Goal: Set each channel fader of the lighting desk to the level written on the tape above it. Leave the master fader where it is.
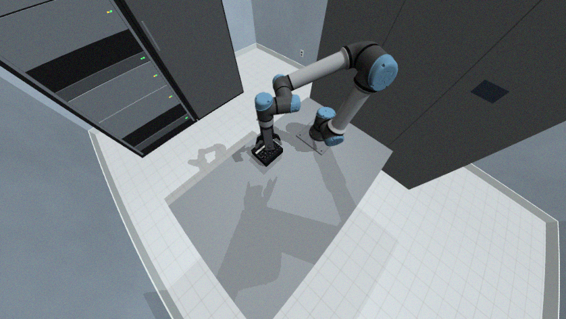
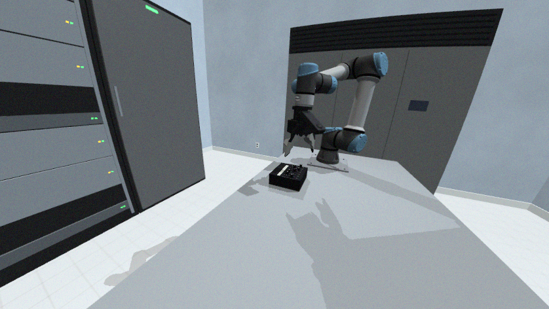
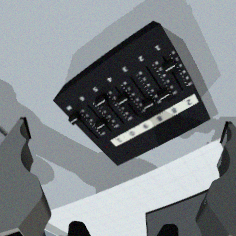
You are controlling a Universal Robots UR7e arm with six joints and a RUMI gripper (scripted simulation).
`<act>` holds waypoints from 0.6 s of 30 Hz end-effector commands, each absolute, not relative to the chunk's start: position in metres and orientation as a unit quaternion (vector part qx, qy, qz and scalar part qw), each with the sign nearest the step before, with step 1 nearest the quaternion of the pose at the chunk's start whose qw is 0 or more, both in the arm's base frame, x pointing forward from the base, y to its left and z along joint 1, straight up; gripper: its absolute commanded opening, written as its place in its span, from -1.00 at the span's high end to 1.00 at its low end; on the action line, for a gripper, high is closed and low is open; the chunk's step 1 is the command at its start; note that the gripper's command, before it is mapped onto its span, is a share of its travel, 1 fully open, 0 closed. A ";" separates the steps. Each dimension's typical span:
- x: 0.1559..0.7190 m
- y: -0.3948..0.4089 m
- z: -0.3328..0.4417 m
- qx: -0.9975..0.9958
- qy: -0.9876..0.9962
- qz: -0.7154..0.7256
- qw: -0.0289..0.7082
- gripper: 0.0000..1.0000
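Black lighting desk (image 2: 287, 176) sitting on grey table (image 2: 268, 249), near arm base plate (image 2: 342, 168). Gripper (image 2: 299, 145) hanging just above desk, fingers spread wide, gripping nothing. Tape strip (image 3: 156, 120) running beside faders (image 3: 125, 100).

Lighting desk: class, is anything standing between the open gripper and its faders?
Nothing visible does. The gripper hangs open and holding nothing above the lighting desk, apart from it. In the wrist view only bare table surrounds the desk, and its faders show unobstructed between the fingers.
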State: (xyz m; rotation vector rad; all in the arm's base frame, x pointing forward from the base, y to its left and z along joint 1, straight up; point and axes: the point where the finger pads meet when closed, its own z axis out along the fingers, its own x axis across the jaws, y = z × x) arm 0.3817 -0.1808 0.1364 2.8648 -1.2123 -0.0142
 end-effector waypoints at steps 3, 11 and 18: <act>0.378 -0.176 0.129 0.973 -0.229 -0.003 0.008 -1.00; 0.374 -0.174 0.123 0.995 -0.104 -0.005 0.010 -1.00; 0.372 -0.174 0.120 1.000 -0.022 -0.006 0.010 -1.00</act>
